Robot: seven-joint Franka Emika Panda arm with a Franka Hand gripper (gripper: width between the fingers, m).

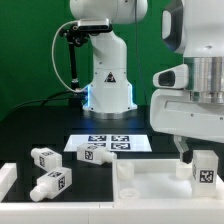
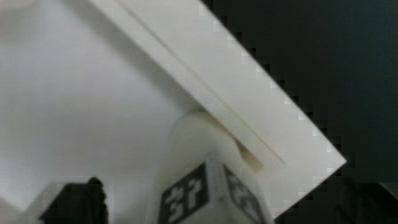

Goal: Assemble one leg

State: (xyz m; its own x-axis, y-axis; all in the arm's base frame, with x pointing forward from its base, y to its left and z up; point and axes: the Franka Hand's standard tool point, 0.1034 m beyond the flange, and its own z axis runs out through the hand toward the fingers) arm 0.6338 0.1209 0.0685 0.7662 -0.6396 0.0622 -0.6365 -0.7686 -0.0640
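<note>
A white square leg (image 1: 205, 169) with black marker tags stands upright on the near right corner of the white tabletop (image 1: 150, 186). My gripper (image 1: 200, 157) is lowered around the leg. In the wrist view the leg (image 2: 206, 172) stands between my two dark fingertips (image 2: 75, 203), with a gap showing on each side, so the gripper (image 2: 217, 206) is open around it. The tabletop (image 2: 107, 95) fills most of that view, its edge running along the black table. Whether the leg's foot sits in a hole is hidden.
Three more white legs lie on the black table at the exterior view's left: one (image 1: 45, 157), one (image 1: 95, 155) and one (image 1: 52, 184). The marker board (image 1: 108, 143) lies in front of the robot base (image 1: 108, 85). A white block (image 1: 6, 180) sits at the left edge.
</note>
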